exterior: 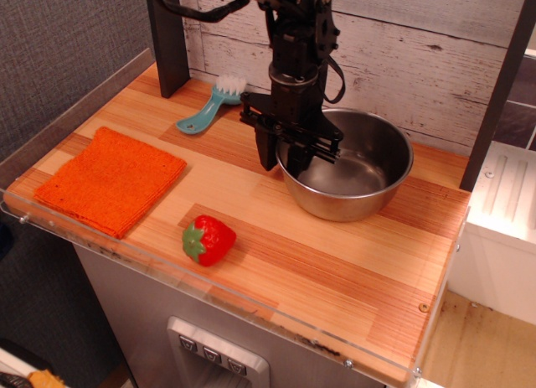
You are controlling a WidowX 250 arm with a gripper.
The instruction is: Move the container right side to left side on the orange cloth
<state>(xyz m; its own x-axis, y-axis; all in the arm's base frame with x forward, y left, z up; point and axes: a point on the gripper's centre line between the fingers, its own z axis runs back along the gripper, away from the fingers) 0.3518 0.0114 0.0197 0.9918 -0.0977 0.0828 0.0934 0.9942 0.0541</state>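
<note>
The container, a large shiny steel bowl (360,174), stands upright on the right half of the wooden table. My gripper (284,160) points down at the bowl's left rim. One finger is outside the rim and one inside, drawn close together on it. The orange cloth (109,180) lies flat and folded at the table's front left, well apart from the bowl. Nothing lies on it.
A red toy strawberry (208,240) lies near the front edge between cloth and bowl. A teal brush (209,110) lies at the back left beside a dark post (167,36). Another post (498,95) stands at the right. A grey wall edges the left side.
</note>
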